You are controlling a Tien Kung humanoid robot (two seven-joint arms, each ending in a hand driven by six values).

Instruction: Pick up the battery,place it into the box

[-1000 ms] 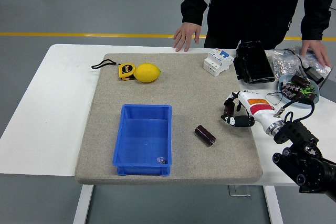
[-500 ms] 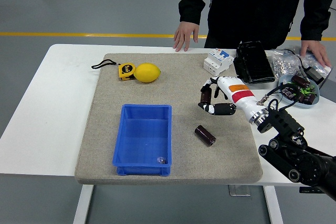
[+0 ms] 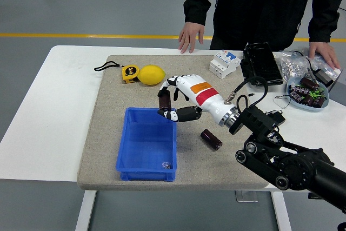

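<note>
The right hand (image 3: 174,103), white-shelled with an orange band and dark fingers, is reaching in from the right, its fingers hovering over the upper right corner of the open blue plastic box (image 3: 147,144). The fingers are partly curled and a small dark object seems to be sitting between them; whether that is a battery or only the hand's own parts, I cannot tell. The left hand is not showing.

A dark cylindrical battery (image 3: 211,139) is lying on the grey felt mat (image 3: 108,133), below and behind the hand, beneath the wrist and just outside the box's right wall.

Risk, as judged: if the hand is empty, it is overshooting the battery and must come back. If it is carrying something, a release this near the rim could bounce it out onto the mat.

Writing: the yellow tape measure (image 3: 130,72) beyond the hand carries a dark label, too small to read. Nothing else is legible.
</note>
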